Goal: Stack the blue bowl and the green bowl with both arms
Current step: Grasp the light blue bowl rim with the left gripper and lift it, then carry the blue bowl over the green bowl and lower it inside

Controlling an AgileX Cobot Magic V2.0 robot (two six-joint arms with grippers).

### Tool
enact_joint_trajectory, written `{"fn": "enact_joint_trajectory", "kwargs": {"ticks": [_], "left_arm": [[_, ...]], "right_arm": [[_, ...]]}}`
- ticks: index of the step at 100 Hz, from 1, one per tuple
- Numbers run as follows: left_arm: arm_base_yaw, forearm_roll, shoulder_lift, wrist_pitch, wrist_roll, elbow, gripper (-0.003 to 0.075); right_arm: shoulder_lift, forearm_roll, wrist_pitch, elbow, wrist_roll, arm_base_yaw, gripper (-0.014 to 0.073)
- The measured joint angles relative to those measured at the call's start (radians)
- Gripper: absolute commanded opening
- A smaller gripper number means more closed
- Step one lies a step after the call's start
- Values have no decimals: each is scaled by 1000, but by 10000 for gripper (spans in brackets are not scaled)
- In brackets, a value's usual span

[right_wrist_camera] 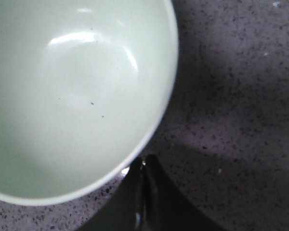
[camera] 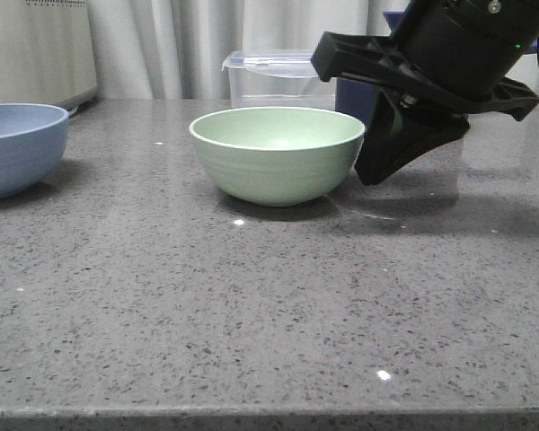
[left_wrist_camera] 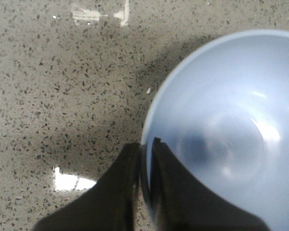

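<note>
With the left gripper [left_wrist_camera: 145, 161] pinching the blue bowl's [left_wrist_camera: 221, 130] rim and the right gripper [right_wrist_camera: 143, 179] pressed together outside the green bowl [right_wrist_camera: 72, 96], that thin hold could slip on lifting.

Two bowls: blue bowl [camera: 18, 146], green bowl [camera: 277, 154].

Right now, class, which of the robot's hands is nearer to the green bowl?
Right. The right hand, fingers together, sits just outside the green bowl, beside its rim. The left hand is away at the blue bowl, its fingers straddling that bowl's rim.
</note>
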Motion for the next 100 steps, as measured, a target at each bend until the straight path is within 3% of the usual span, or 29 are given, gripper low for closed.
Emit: {"fn": "enact_joint_trajectory", "kwargs": {"ticks": [23, 46, 78, 100], "left_arm": [[0, 0, 0, 20, 0, -20, -20], [-24, -12, 1, 126, 11, -163, -20], [-194, -39, 109, 319, 41, -471, -20], [-333, -50, 247, 350, 43, -646, -20]], "right_arm": [[0, 0, 0, 0, 0, 0, -81], [0, 0, 0, 0, 0, 0, -81], [0, 0, 0, 0, 0, 0, -81], [0, 0, 0, 0, 0, 0, -81]]}}
